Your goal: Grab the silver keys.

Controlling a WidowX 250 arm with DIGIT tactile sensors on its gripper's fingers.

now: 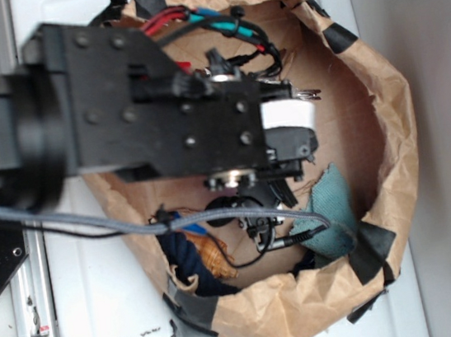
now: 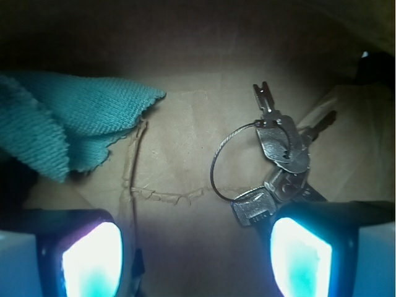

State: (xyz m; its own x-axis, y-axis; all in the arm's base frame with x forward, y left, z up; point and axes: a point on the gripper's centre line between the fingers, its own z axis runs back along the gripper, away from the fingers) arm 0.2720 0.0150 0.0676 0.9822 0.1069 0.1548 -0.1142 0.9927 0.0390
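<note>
While the gripper (image 2: pixel 197 247) hangs low inside the bag (image 1: pixel 385 114), its two lit fingers (image 2: pixel 93 260) stand wide apart with nothing between them. So it's open and empty, looking straight down at the brown paper floor.

Now the keys (image 2: pixel 281 167): they're off to one side, not centred. In the wrist view they lie up against the right-hand finger, the lowest key just beside its tip, perhaps partly under it, and the bunch runs away from that finger toward the far wall of the bag. The long line of the bunch goes roughly along that direction, one key blade pointing to the back, and the wire ring (image 2: pixel 226 164) loops out toward the middle of the gap. My guess is the gripper wants a shift toward the keys' side and a little forward before it closes, or that finger will come down on top of them.

As for what else is in the bag: a teal cloth (image 2: pixel 68 130) lies on the other side of the gap from the keys, well apart from them. From the outside view, the arm (image 1: pixel 159 102) covers most of the bag's mouth; cables and something dark blue (image 1: pixel 189 260) show beneath it, and I can only just make out a glint of metal (image 1: pixel 309 93) past the gripper's end.
</note>
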